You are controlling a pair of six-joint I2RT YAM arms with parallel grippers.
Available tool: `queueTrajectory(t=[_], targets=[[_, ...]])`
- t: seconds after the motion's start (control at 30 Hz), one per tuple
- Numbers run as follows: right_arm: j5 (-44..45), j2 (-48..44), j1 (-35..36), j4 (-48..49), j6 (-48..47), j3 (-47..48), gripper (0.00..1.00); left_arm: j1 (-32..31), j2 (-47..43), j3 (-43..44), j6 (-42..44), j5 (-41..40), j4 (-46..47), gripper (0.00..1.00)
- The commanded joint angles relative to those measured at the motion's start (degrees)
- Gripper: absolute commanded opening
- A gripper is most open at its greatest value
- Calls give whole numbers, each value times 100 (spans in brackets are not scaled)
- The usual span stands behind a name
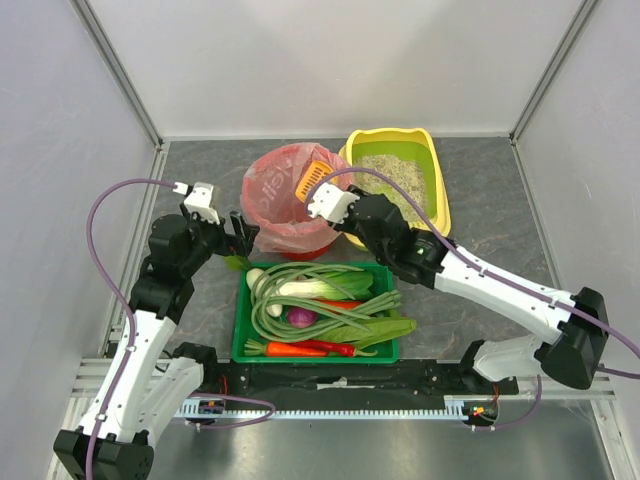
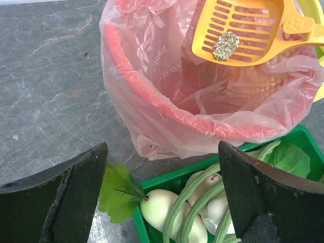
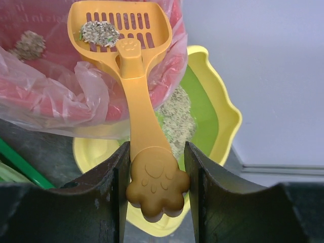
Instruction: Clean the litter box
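The yellow litter box (image 1: 438,175) with green lining and grey-beige litter stands at the back right; its rim (image 3: 230,119) shows below the right wrist. My right gripper (image 1: 315,192) (image 3: 157,147) is shut on the paw-shaped handle of an orange slotted scoop (image 1: 314,177) (image 3: 139,101). The scoop's head (image 2: 243,28) hangs over the red bin and carries a grey litter clump (image 2: 225,45) (image 3: 99,33). My left gripper (image 1: 238,232) (image 2: 162,147) is open and empty, hovering between the bin's near wall and the vegetable tray's far left corner.
A red bin with a pink bag (image 1: 275,225) (image 2: 147,96) (image 3: 50,96) stands left of the litter box, with one clump (image 3: 28,44) inside it. A green tray (image 1: 240,320) (image 2: 172,180) of vegetables sits in front. Grey walls enclose the table.
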Motion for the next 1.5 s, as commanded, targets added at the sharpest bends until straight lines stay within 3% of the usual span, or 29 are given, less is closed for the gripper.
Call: queueTrajectory(t=[0.0,0.37,0.6,0.73,0.97,1.23,1.47], targets=[[931,111,231,356,-706,250,0,-9,-87,-11,224,-17,223,96],[1214,296,591,1507,-2296,-40,0,-18,-139,-29,242,-52,231,96],[1055,235,714,1737,-3131,-242,0,-18,-139,-38,259,-69,231,96],[1090,217,1153,2000,-3894,-532,0,-9,-139,-38,259,-69,231,96],[1881,603,1260,2324,-4793,-533,0,-18,-157,-46,259,-69,231,96],[2162,656,1286,2799,-5190,-638,0,-27,-174,-38,259,-69,223,96],[1497,191,1295,2844,-4277,-708,0,-35,-183,-55,268,-78,231,96]])
